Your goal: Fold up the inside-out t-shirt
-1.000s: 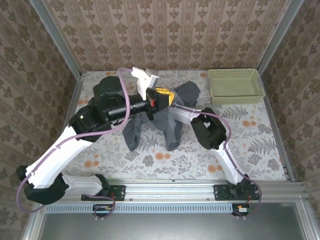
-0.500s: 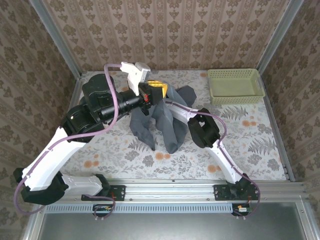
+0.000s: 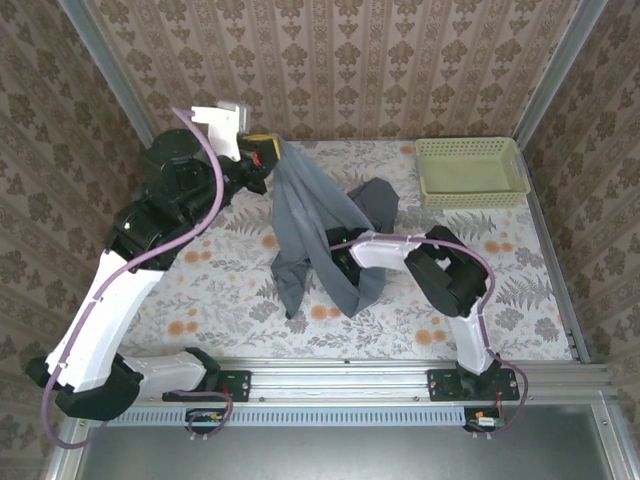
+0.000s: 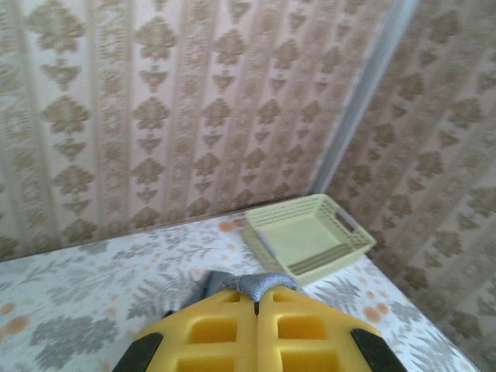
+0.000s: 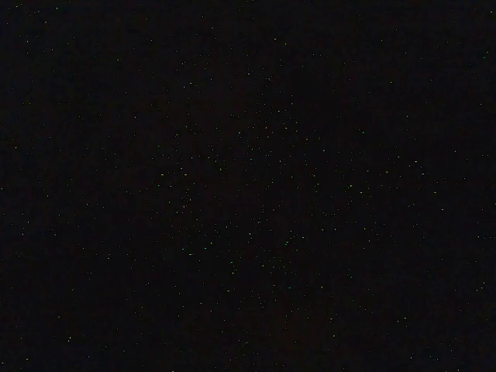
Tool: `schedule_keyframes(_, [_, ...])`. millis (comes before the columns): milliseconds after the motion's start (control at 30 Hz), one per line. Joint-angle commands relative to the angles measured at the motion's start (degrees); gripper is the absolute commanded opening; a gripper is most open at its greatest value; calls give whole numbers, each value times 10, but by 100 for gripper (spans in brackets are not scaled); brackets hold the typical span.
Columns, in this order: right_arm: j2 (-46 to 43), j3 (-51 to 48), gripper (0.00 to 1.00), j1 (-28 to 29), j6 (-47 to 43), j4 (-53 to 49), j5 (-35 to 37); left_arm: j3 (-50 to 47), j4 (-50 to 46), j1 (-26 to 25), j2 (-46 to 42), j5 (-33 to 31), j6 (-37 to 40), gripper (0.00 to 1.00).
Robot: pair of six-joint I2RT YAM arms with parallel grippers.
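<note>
Slate-grey cloth of the inside-out t-shirt (image 3: 300, 225) trails onto the flowered worktop (image 3: 200, 290) at lower centre of the top view. Its lowest fold touches down there, bunched and twisted rather than flat. Just right of that, the right arm (image 3: 440, 270) reaches in from the lower right and its end goes under the folds. The right fingers are closed, but what they hold cannot be told, since cloth covers them and the right wrist view is dark. Farther up, the shirt rises as a stretched band to the upper left of centre, where the left fingers (image 3: 262, 148) are held high. In the left wrist view those yellow fingers (image 4: 260, 306) are pressed together on a small tuck of grey fabric at the bottom of the frame. Beyond, at the upper right, a pale green basket (image 3: 470, 172) stands well apart from the shirt.

The left hold looks thin, so a pull by the right arm might strip the tuck out and drop the garment in a heap. If the right fingers have shut on two layers, or on nothing, spreading the arms would likely tighten the twist instead of opening the shirt. With its camera covered, the right side offers no check on that. A wide swing could also drag a sleeve toward the basket.
</note>
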Motion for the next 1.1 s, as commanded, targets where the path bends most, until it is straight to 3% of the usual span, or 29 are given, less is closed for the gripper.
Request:
schedule_keyframes(0, [-85,-69,0,33,-53,145,5,-10,-17,59,19,10,-42,0])
schedule_keyframes(200, [-212,-203,0,51,-42,272,3,-61,-43,187,86,1,-66,0])
schedule_keyframes(367, [-296,-263,0,62,-62,324,-34,-101,-83,269,194,3,-86,0])
schedule_keyframes(500, [-336,-281,0,64,-68,327,-35,-123,-116,292,279,-25,-98,0])
schedule_keyframes(733, [-353,-308,0,61,-57,348,-32,-176,-109,308,354,-64,-111,0])
schedule_keyframes(867, [-376,-326,0,42,-34,353,-45,-219,-87,328,341,-68,-120,0])
schedule_keyframes(1067, [-384,-358,0,19,-19,355,-100,-282,-49,406,295,-38,-138,0])
